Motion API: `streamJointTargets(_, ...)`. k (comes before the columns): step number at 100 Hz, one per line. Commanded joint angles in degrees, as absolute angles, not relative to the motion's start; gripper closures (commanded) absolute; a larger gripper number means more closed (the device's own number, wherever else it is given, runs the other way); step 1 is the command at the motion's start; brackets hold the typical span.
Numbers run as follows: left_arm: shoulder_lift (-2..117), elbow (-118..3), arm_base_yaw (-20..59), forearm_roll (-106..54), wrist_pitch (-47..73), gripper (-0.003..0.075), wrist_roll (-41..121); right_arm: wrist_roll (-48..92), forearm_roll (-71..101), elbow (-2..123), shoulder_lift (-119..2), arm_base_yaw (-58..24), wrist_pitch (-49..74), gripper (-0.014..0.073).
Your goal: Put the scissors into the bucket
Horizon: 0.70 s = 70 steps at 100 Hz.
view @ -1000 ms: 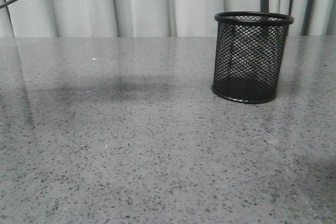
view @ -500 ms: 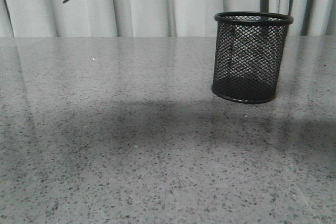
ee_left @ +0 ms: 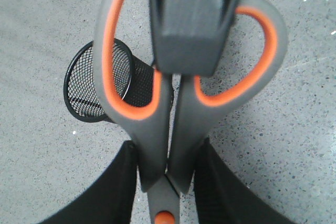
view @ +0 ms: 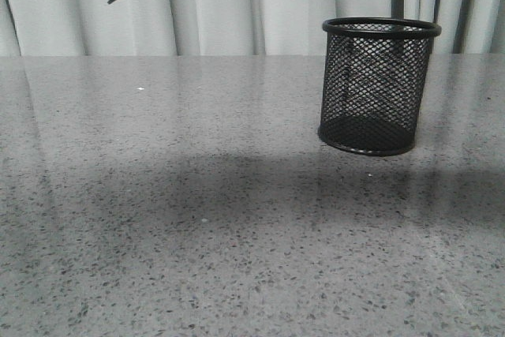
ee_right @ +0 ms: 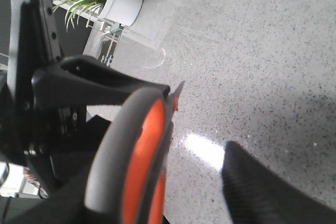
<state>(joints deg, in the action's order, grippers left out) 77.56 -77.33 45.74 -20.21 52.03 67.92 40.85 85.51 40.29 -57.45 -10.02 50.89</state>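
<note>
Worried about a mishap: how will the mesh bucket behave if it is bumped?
Probably light: the bucket is thin open mesh. It may slide on the glossy table. Its wide flat base likely resists tipping.

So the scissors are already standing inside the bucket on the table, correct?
No. The scissors are not in the bucket yet: the left wrist view shows them held in the air, with the bucket standing empty on the table.

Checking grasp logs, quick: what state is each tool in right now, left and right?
Left tool: closed on the scissors, near the pivot.
Right tool: cannot be told; a scissors handle is close by, but the grip is unclear.
</note>
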Motion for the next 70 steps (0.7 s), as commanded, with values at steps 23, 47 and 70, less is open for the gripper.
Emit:
streamJointTargets(23,73.61,-79.22,46.26,-25.58,45.05,0.0713,67.24,42.0,89.22,47.16,-62.01,-15.54,53.94,0.0644)
streamJointTargets(47,68.49,-79.32,46.26,-27.85,43.49,0.0651,67.24,42.63,84.56,53.07,-63.28,-21.36,50.61,0.0657)
streamJointTargets(70,57.27,-79.32,46.26,-32.26,42.69,0.0493,67.24,34.54,69.65,63.34,-63.28,-21.36,51.37,0.0657)
